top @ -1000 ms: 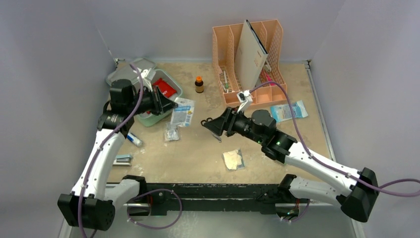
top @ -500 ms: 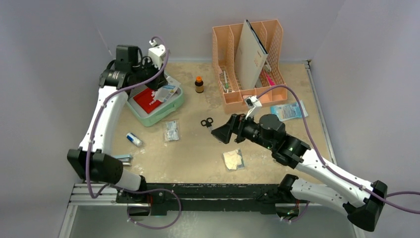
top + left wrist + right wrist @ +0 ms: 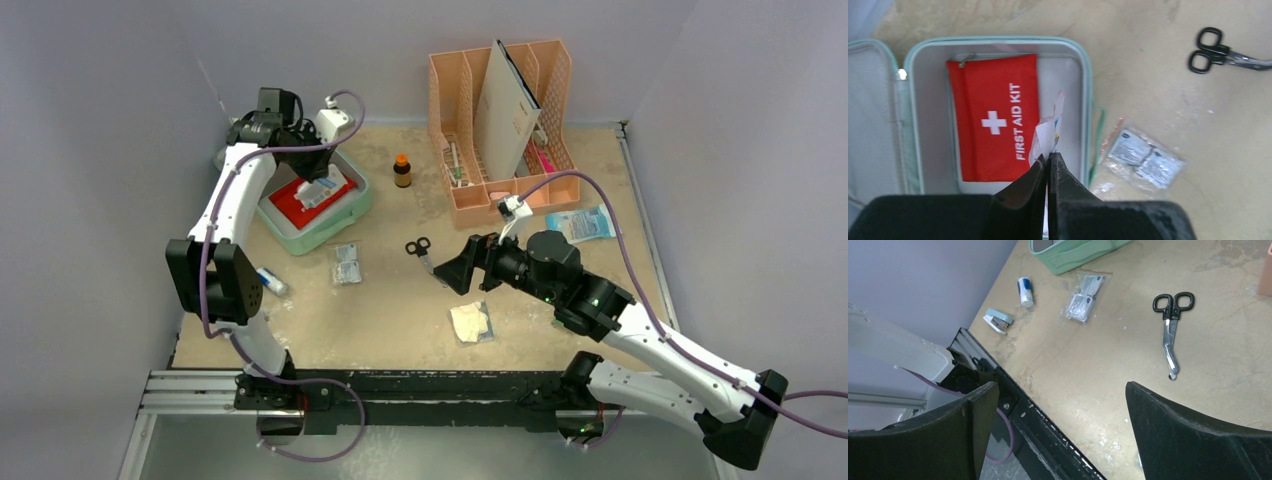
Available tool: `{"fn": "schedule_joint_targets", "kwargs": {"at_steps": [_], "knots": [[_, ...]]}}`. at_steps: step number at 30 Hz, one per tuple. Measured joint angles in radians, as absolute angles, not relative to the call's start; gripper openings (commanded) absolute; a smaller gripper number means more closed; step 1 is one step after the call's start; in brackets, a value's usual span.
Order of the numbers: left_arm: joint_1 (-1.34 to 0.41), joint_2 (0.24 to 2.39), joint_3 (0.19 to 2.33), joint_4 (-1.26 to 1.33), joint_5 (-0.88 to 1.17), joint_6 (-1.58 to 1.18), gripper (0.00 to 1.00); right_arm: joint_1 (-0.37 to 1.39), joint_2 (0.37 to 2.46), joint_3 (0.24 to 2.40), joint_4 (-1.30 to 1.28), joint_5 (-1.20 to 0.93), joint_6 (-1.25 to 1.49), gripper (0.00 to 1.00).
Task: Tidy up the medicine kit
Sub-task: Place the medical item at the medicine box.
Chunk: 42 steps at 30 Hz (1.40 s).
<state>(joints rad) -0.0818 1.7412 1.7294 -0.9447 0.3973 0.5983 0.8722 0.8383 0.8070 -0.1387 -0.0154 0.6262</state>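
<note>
**Medicine kit (image 3: 342,222), open, at about 10 o'clock on the desk (image 3: 400,320).** The kit is a mint-green case with rounded corners and a pale, smooth interior. Its hinged lid (image 3: 873,115) is thrown back toward 9 o'clock in the left wrist view. A red pouch (image 3: 993,117) lettered "FIRST AID KIT" lies flat in the 9 o'clock half of the tray. The 3 o'clock half shows bare floor.

**Left pincer (image 3: 1048,157).** It hangs above the tray with its jaws pressed together on the edge of a thin white packet (image 3: 1050,130), which hangs down over the bare strip beside the pouch.

**Right pincer (image 3: 1060,385).** It is spread wide and holds nothing. It hovers above the desk near the scissors (image 3: 1170,325), well apart from the kit at 12 o'clock of its view.

**Loose items.** A clear bag of sachets (image 3: 1140,157) lies on the desk just beside the kit's wall at 4 o'clock.

**Handling (judged).**
- The shell looks stiff, light and rather slick, so it may slide if pushed sideways.
- The upright wall or the rolled rim is the best place to grip it.
- The lid is likely to swing freely on its hinge, so it is better closed by its free edge.
- A thin green loop sits on the 3 o'clock wall. Whether it is a latch or a handle cannot be told.
</note>
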Motion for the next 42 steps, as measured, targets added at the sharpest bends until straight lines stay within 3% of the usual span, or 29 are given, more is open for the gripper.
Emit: {"fn": "schedule_joint_targets", "kwargs": {"at_steps": [12, 25, 30, 39, 42], "knots": [[-0.052, 1.882, 1.721, -0.736, 0.323, 0.676, 0.00, 0.872, 0.878, 0.807, -0.138, 0.034, 0.561, 0.99], [-0.051, 2.008, 1.779, -0.803, 0.367, 0.702, 0.00, 0.872, 0.878, 0.808, -0.139, 0.059, 0.546, 0.99], [-0.037, 2.025, 1.765, -0.715, 0.363, 0.701, 0.00, 0.872, 0.889, 0.820, -0.145, 0.061, 0.540, 0.99], [-0.020, 2.053, 1.710, -0.460, 0.288, 0.703, 0.33, 0.872, 0.934, 0.821, -0.154, 0.062, 0.538, 0.99], [-0.020, 2.060, 1.710, -0.432, 0.253, 0.697, 0.39, 0.872, 0.944, 0.821, -0.153, 0.063, 0.538, 0.99]]}}
